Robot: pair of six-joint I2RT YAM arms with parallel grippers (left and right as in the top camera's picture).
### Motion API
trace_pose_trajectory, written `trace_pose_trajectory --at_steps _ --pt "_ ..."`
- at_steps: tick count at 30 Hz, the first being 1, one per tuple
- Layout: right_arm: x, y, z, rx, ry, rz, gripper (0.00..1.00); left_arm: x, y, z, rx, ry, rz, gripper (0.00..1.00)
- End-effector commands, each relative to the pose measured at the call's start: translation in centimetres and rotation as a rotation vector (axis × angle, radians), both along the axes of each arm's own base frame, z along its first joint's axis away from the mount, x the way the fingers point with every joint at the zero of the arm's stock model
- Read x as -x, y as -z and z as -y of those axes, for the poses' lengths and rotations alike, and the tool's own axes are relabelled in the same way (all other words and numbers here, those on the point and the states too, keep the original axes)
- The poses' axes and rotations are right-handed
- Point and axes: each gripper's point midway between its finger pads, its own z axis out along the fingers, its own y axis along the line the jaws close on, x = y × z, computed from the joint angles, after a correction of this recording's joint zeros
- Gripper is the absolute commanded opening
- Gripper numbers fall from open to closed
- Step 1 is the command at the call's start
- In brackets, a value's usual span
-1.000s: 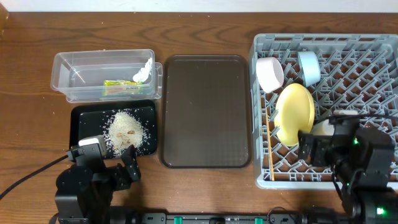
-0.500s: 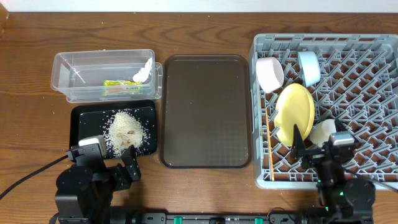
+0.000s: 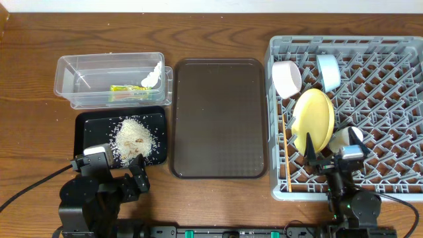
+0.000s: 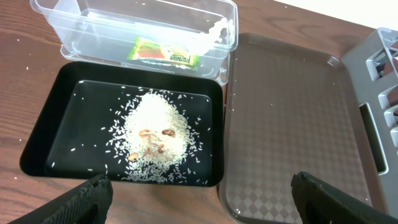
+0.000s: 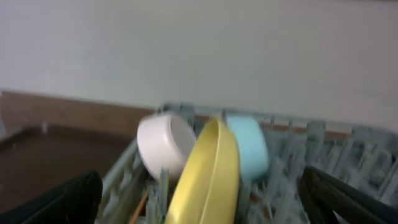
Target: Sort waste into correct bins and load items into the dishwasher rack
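The grey dishwasher rack (image 3: pixel 383 66) holds a white bowl (image 3: pixel 286 78), a light blue bowl (image 3: pixel 328 71), a yellow plate (image 3: pixel 312 120) on edge, a small white cup (image 3: pixel 346 137) and chopsticks (image 3: pixel 286 158). My right gripper (image 3: pixel 336 162) is open and empty just in front of the cup. Its wrist view shows the plate (image 5: pixel 208 180) between the open fingers (image 5: pixel 56 202). The clear tub (image 3: pixel 79 92) holds the wrapper (image 3: pixel 129 90) and tissue (image 3: pixel 154 75). Rice (image 3: pixel 135 137) lies in the black tray (image 3: pixel 86 129). My left gripper (image 3: pixel 109 170) is open and empty at that tray's near edge.
The brown serving tray (image 3: pixel 218 119) lies between the bins and the rack and holds nothing. It also shows in the left wrist view (image 4: pixel 292 124), right of the black tray (image 4: pixel 37 149). A corner of the rack (image 4: pixel 379 74) shows at the far right.
My right gripper has turned but barely shifted, and the cup now shows lying in the rack. The left arm has not moved.
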Motion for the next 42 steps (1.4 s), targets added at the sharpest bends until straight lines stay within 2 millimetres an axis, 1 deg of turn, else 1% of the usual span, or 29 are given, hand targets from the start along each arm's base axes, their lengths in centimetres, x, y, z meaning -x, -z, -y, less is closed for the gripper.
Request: trace_pose_trajectory --at_steps 1,36,39,42 --pt "0.2 2.1 -0.8 0.024 -0.045 -0.080 0.99 0.0 0.2 0.0 0.009 -0.006 -0.005 0.95" --pt "0.1 2.2 -0.8 0.017 -0.044 -0.085 0.99 0.0 0.2 0.0 0.010 -0.007 -0.006 0.95" --pt "0.1 2.2 -0.8 0.017 -0.044 -0.085 0.99 0.6 1.0 -0.4 -0.010 -0.021 -0.041 0.95" --pt "0.1 2.2 -0.8 0.017 -0.045 -0.085 0.99 0.4 1.8 -0.9 -0.030 -0.045 -0.022 0.95"
